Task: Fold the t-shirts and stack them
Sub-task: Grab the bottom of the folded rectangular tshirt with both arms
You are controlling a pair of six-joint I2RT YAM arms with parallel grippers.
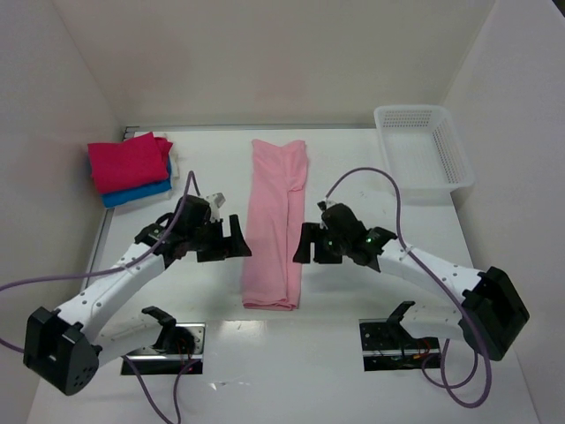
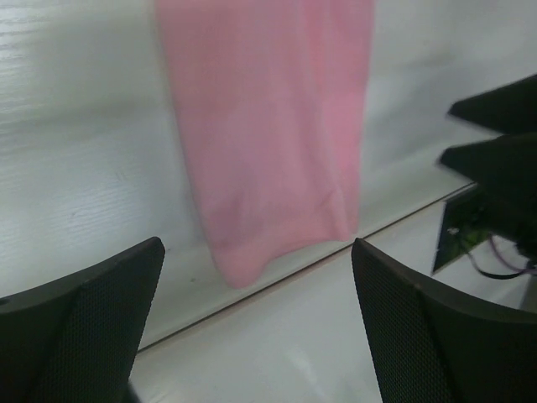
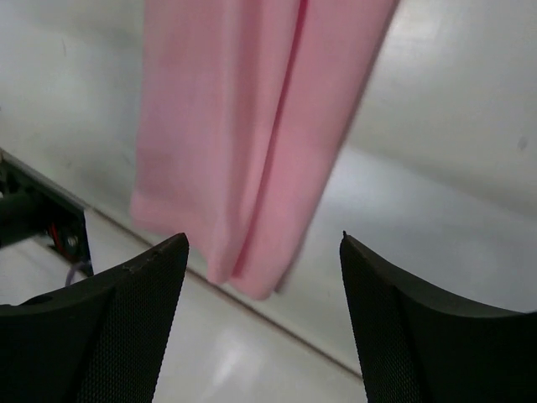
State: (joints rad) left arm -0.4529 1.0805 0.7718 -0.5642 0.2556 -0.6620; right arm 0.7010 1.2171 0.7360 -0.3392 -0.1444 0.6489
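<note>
A light pink t-shirt (image 1: 276,225) lies folded into a long narrow strip down the middle of the table. It also shows in the left wrist view (image 2: 268,134) and the right wrist view (image 3: 252,134). My left gripper (image 1: 237,238) is open and empty just left of the strip. My right gripper (image 1: 305,243) is open and empty just right of it. A folded magenta t-shirt (image 1: 128,161) lies on a folded blue t-shirt (image 1: 134,193) at the far left.
A white mesh basket (image 1: 422,150) stands at the far right corner. The table's back edge meets the wall behind the shirt. Cables loop over both arms.
</note>
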